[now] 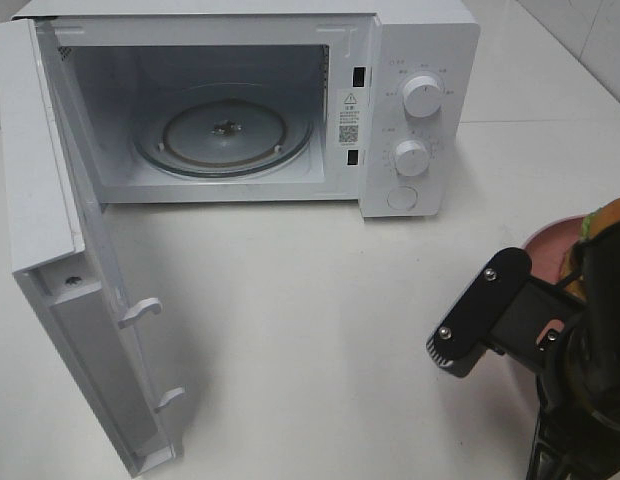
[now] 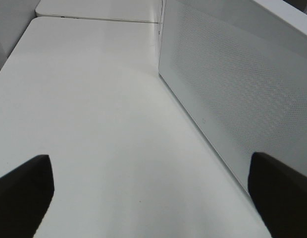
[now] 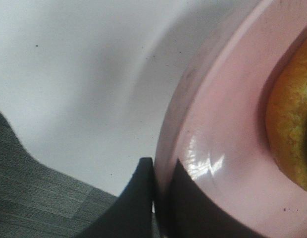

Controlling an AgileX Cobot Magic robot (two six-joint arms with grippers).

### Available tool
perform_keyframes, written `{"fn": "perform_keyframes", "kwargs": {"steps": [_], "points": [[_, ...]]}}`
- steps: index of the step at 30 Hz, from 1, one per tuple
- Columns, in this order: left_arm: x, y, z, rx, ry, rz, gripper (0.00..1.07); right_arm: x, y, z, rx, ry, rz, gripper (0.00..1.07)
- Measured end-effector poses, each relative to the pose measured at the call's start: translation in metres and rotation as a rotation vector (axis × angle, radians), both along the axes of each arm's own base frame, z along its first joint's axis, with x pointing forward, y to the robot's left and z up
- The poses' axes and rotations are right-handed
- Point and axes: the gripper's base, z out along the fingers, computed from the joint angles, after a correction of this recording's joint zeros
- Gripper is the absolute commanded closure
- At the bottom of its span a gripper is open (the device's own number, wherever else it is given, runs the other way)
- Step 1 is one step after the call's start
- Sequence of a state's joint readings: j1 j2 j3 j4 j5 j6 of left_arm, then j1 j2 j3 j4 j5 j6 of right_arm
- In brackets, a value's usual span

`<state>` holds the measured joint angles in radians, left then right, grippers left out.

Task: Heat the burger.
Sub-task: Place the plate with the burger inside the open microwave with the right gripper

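My right tool (image 3: 161, 171) is pressed together on the rim of the pink plate (image 3: 218, 148), with one finger outside the rim and one inside. The burger (image 3: 292, 129) sits on that plate just past the fingertips, clear of them. From above, the right arm (image 1: 580, 330) is bent low over the surface (image 1: 320, 330) at the near right corner and hides most of the burger. My left tool (image 2: 153, 198) is spread wide and holds nothing, just beside the outer face of the door (image 2: 232, 94). Farther back, the microwave (image 1: 420, 60) stands open, its glass turntable (image 1: 225, 130) in plain view.
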<state>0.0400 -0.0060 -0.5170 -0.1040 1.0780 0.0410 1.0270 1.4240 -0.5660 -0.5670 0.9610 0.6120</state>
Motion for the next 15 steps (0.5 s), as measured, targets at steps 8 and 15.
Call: {"fn": "perform_keyframes", "kwargs": {"steps": [8,15], "points": [[0.0,0.0,0.0,0.0,0.0,0.0,0.07,-0.015,0.013,0.0,-0.023,0.025,0.169,1.07],[0.0,0.0,0.0,0.0,0.0,0.0,0.07,-0.025,0.021,0.0,-0.04,0.041,0.278,1.07]]}}
